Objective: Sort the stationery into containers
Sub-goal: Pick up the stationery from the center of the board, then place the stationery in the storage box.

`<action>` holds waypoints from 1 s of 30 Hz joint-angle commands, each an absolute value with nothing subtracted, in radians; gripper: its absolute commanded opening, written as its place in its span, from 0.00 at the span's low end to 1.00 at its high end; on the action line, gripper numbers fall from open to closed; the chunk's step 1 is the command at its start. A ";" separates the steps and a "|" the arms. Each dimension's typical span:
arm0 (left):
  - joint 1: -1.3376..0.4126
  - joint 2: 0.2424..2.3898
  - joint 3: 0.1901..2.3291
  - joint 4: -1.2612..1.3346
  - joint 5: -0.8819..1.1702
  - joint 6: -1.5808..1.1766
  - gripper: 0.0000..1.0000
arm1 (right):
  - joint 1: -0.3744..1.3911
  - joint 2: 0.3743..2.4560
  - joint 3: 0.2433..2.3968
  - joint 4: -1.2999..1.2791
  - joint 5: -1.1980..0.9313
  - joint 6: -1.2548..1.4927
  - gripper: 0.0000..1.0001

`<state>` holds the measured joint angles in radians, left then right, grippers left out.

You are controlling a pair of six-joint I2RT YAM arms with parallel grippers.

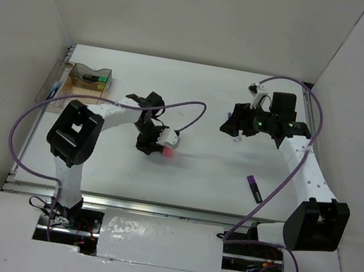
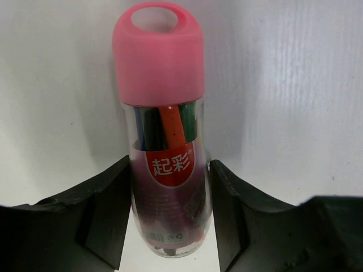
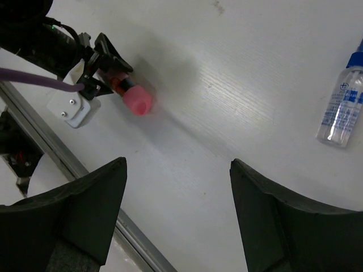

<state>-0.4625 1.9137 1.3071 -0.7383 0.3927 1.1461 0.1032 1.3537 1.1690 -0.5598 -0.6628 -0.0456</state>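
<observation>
Left gripper (image 2: 170,181): fingers (image 2: 110,209) are touching both sides of the tube (image 2: 161,62), gripping its clear body.
Tube: is lying on its side low over the table (image 1: 195,181), near the middle, pink cap pointing away from the wrist.
Right gripper (image 3: 178,170): fingers are standing wide, holding nothing, above bare table.
Bottle (image 3: 340,107): is lying on the table, well apart from the tube.
Box (image 1: 91,69): is sitting at the far left, holding 1 green-ended highlighter (image 1: 93,79).
Purple highlighter (image 1: 253,186): is lying beside the right arm.
</observation>
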 commanded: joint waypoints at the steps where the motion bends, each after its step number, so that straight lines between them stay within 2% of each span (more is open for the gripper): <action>1: -0.413 1.875 1.356 -0.718 0.416 1.097 0.27 | 0.095 1.322 1.169 -0.525 -0.676 -0.044 0.80; 6: -0.238 1.853 1.540 -0.869 0.423 1.266 0.15 | 0.097 1.322 1.164 -0.525 -0.683 -0.044 0.79; 12: 0.026 2.006 2.070 -1.213 0.393 1.546 0.08 | 0.106 1.330 1.170 -0.532 -0.681 -0.048 0.79; 14: 0.101 2.031 2.132 -1.244 0.358 1.600 0.07 | 0.110 1.336 1.170 -0.532 -0.681 -0.048 0.79; 22: 0.322 2.074 2.091 -1.008 0.319 1.761 0.01 | 0.132 1.356 1.166 -0.538 -0.650 -0.051 0.78; 26: 0.368 2.103 2.059 -0.849 0.327 1.778 0.01 | 0.144 1.370 1.175 -0.540 -0.640 -0.049 0.78; 30: 0.380 2.114 2.026 -0.813 0.321 1.813 0.01 | 0.147 1.379 1.172 -0.540 -0.626 -0.051 0.78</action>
